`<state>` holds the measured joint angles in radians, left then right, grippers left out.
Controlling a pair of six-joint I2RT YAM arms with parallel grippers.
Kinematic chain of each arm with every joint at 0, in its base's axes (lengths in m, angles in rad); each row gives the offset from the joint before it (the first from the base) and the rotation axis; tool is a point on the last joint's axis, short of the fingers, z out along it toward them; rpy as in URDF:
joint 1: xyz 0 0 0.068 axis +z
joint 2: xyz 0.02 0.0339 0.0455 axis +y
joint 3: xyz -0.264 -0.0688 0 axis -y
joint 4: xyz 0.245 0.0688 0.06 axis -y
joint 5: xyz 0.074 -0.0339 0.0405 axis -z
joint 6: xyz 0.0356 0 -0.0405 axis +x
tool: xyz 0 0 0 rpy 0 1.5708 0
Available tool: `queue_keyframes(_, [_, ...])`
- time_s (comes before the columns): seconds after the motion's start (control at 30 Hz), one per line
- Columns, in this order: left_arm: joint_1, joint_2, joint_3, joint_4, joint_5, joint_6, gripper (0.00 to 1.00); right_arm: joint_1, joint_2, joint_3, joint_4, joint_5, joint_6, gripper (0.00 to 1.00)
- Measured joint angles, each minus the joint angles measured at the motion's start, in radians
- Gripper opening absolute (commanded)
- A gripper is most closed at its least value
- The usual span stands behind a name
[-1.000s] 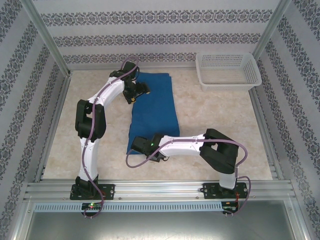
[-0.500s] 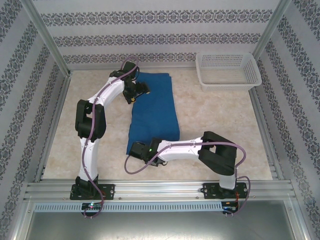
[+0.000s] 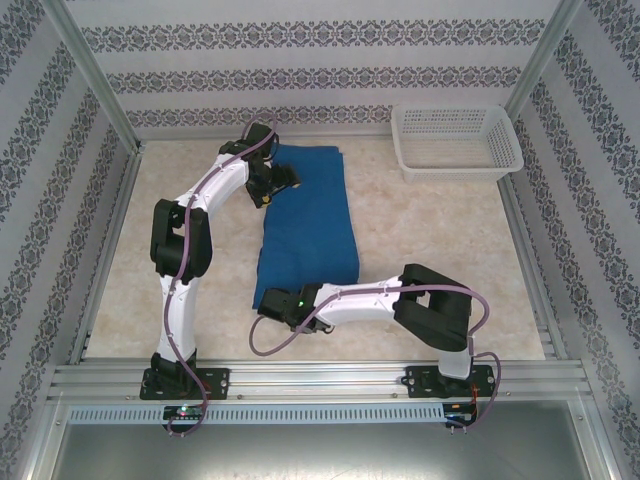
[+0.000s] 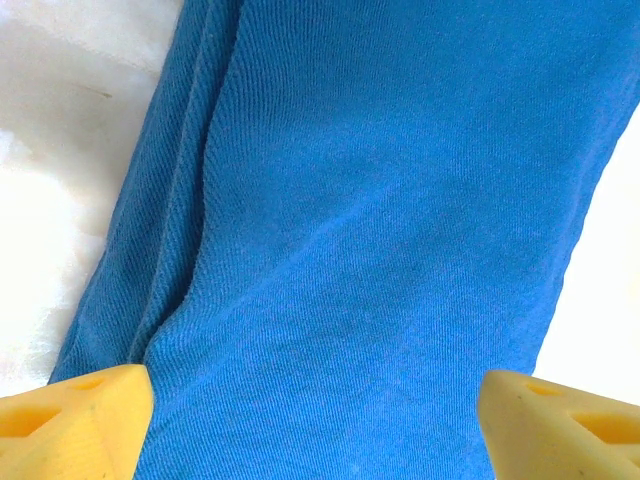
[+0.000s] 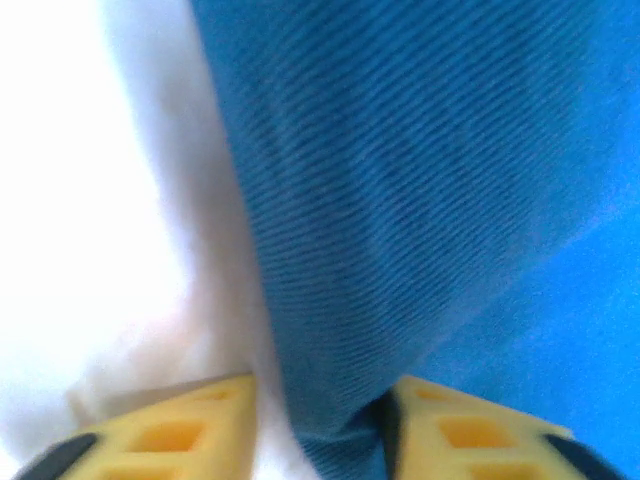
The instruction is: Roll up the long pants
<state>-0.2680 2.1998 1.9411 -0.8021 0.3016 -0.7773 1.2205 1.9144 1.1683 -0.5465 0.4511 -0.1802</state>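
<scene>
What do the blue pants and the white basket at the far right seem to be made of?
The royal-blue long pants look like soft, matte cloth, perhaps a knit or fine twill: close diagonal ribbing and soft folds show in the left wrist view. The white rectangular basket looks like rigid moulded plastic, judging by its even lattice walls.

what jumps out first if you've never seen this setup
The royal-blue long pants lie lengthwise down the middle of the pale table. The left claw hangs open over their far end; the right claw is closing on the near hem. A white basket sits in the far right corner.
</scene>
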Motion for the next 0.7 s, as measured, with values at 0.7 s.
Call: queue_keyframes(0.7, [0.002, 0.0, -0.001, 0.0, 0.005, 0.0, 0.85, -0.074, -0.021, 0.344, -0.359, -0.182, 0.009, 0.0])
